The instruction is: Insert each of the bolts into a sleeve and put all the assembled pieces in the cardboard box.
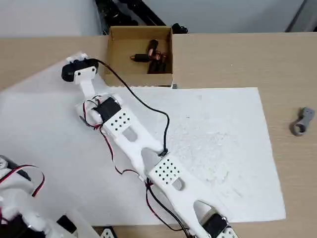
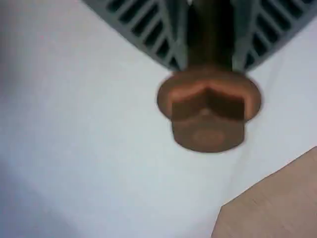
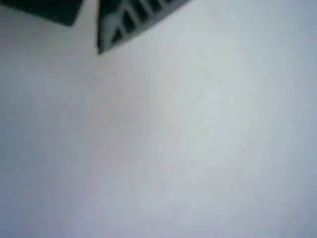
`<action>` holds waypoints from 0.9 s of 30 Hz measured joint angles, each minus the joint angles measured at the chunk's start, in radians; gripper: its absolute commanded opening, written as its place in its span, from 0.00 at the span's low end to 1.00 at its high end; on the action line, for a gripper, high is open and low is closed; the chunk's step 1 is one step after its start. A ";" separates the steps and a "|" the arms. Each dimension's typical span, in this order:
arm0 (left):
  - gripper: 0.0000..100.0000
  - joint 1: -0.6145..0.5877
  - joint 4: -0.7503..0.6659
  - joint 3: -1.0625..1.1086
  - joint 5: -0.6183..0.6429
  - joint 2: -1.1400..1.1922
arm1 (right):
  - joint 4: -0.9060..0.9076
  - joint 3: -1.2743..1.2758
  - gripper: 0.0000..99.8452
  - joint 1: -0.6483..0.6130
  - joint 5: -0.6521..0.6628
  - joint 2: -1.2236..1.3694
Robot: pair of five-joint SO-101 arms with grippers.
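OK, nearest first. Your left claw (image 2: pixel 208 57) is clamped on the bolt (image 2: pixel 208 111) by its dark shaft (image 2: pixel 208 25), and the copper hex head hangs out just past the fingertips (image 2: pixel 148 39). Gripping the shaft rather than the head looks deliberate to me. It leaves the flange free, so the piece can drop head-first when you let go.

I can't tell if that shaft is bare or already sleeved. The pieces in the box show the same dark-with-copper look, so my guess is that it's assembled.

Directly under the claw is the white sheet (image 2: pixel 74 148). Off to one side of the claw the sheet ends and bare table (image 2: pixel 277 208) starts, so you're near a sheet edge.

Your right claw (image 3: pixel 91 25) hangs close over the sheet. I cannot tell whether it's apart or together.

Farther out, in the high view, one arm (image 1: pixel 143 148) lies stretched across the sheet with its tip just beside the cardboard box (image 1: pixel 141 79). I can't pin a side on that arm. The box holds several assembled pieces (image 1: pixel 151 57).

If the loaded claw is that tip, you'd need to lift it over the box wall before release. A stray grey part (image 1: pixel 302 121) sits on the table well off from that tip. Ignore it.
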 measured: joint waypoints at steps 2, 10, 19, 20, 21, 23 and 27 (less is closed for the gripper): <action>0.01 0.000 0.000 0.000 -0.005 0.000 | 0.026 0.000 0.35 0.000 -0.002 0.000; 0.01 0.000 -0.002 0.038 -0.008 0.000 | 0.215 0.000 0.35 -0.020 -0.078 -0.172; 0.01 0.000 -0.008 0.044 -0.008 0.006 | 0.265 0.000 0.35 -0.043 -0.137 -0.199; 0.01 0.000 -0.008 0.044 -0.008 0.006 | 0.256 0.003 0.35 -0.049 -0.137 -0.199; 0.01 0.000 -0.008 0.044 -0.008 0.006 | 0.244 0.012 0.35 -0.051 -0.137 -0.199; 0.01 0.000 -0.008 0.044 -0.008 0.006 | 0.218 0.031 0.35 -0.052 -0.137 -0.199; 0.01 0.000 -0.008 0.044 -0.008 0.006 | 0.164 0.080 0.35 -0.051 -0.137 -0.170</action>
